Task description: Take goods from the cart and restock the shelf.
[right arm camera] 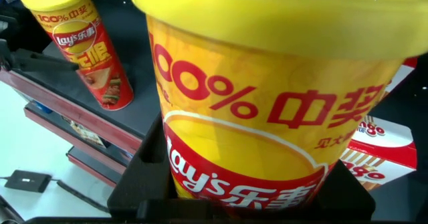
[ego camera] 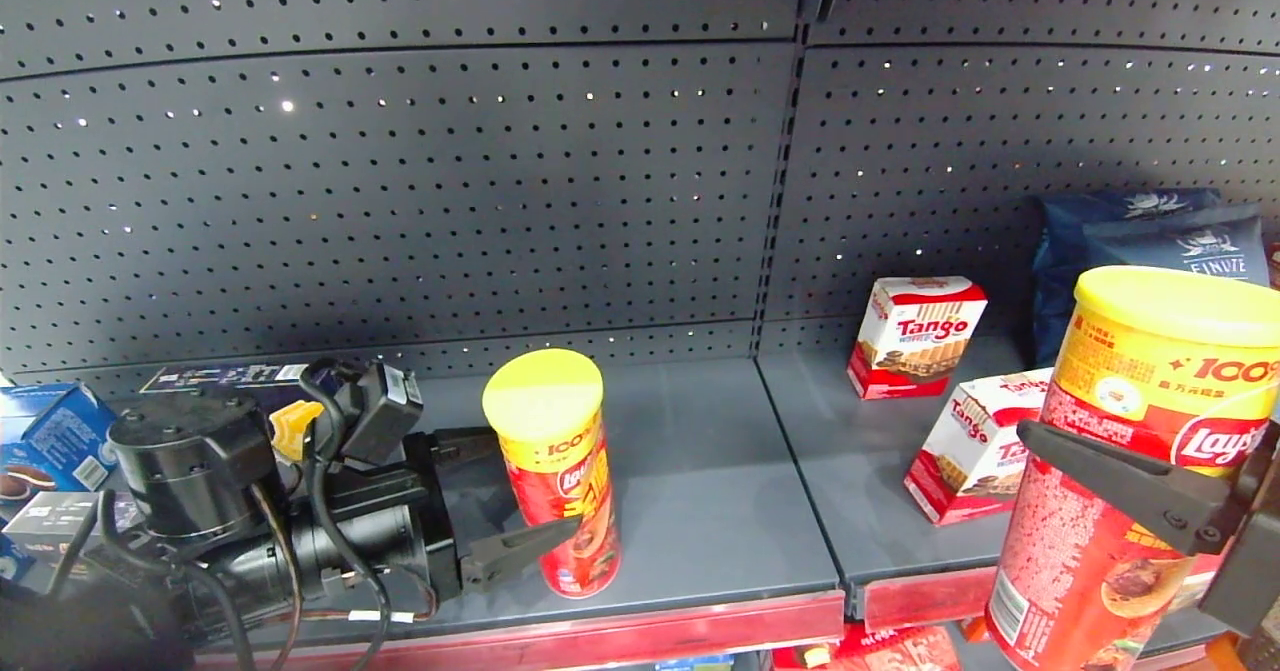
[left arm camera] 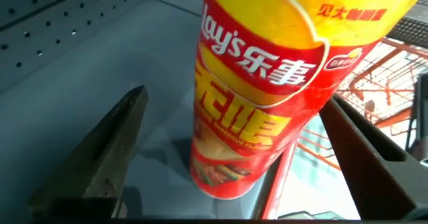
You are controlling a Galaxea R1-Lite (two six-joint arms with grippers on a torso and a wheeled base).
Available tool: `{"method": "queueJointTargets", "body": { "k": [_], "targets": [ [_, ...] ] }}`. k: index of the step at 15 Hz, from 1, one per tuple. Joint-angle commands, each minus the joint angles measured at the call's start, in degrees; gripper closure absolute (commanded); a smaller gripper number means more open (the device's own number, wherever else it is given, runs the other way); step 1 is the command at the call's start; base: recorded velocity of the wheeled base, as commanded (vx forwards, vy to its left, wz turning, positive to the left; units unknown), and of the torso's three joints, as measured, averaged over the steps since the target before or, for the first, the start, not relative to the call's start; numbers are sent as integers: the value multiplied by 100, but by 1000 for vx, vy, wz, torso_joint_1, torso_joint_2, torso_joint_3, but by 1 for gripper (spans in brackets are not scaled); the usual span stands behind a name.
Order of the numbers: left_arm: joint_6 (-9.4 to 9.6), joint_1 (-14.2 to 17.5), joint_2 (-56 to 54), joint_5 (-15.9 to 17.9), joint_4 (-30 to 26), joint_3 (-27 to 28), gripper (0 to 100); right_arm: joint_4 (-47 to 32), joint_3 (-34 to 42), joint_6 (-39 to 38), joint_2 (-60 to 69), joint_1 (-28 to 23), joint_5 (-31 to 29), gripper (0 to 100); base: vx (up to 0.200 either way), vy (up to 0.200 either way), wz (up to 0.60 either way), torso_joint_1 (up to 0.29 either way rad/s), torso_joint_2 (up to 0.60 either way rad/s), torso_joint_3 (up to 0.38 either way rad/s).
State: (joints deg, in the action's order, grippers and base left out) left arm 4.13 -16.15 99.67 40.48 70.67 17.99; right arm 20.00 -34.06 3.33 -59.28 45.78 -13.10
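**A:** While the blue cardboard biscuit boxes [ego camera: 50, 436] sit back behind its wrist end, how do the jaws of the left gripper [ego camera: 500, 496] stand?

**B:** Released, spread wide, low over the grey metal shelf [ego camera: 700, 491]. A tall red cardboard crisp tube with a yellow plastic lid [ego camera: 556, 471] stands upright on the shelf between them. A gap shows at one jaw. The other lies close to the tube's side, and I cannot tell whether it touches.

**A:** And out beyond those jaw tips?

**B:** Two red-and-white cardboard wafer boxes [ego camera: 915, 336] on the shelf, well apart from the open jaws. One is upright. The other is tilted, just beside the load of the right gripper [right arm camera: 246, 190].

**A:** What load?

**B:** A second red crisp tube with a yellow lid [ego camera: 1160, 351]. The jaws are clenched on its body from both sides, holding it almost upright before the shelf's red front edge. Behind those jaws, at the back of the shelf, lean dark blue foil snack bags [ego camera: 1150, 241].
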Motion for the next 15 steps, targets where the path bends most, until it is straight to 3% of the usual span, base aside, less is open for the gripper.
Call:
{"method": "queueJointTargets", "body": {
  "k": [1, 4, 10, 14, 15],
  "targets": [
    [0, 77, 9, -14, 8, 11, 0, 3, 5, 1, 13, 2, 1, 100, 0, 0, 0, 0, 0, 0],
    [0, 279, -9, -14, 8, 29, 0, 3, 31, 1, 4, 2, 1, 100, 0, 0, 0, 0, 0, 0],
    [26, 262, -150, 12, -9, -6, 0, 12, 57, -8, 13, -16, 1, 100, 0, 0, 0, 0, 0, 0],
    [26, 156, -475, 21, -71, -77, 0, 12, 66, -8, 22, -69, 10, 100, 0, 0, 0, 0, 0, 0],
    [26, -107, -695, 21, -97, -288, 0, 12, 66, -8, 22, -69, 10, 100, 0, 0, 0, 0, 0, 0]
  ]
}}
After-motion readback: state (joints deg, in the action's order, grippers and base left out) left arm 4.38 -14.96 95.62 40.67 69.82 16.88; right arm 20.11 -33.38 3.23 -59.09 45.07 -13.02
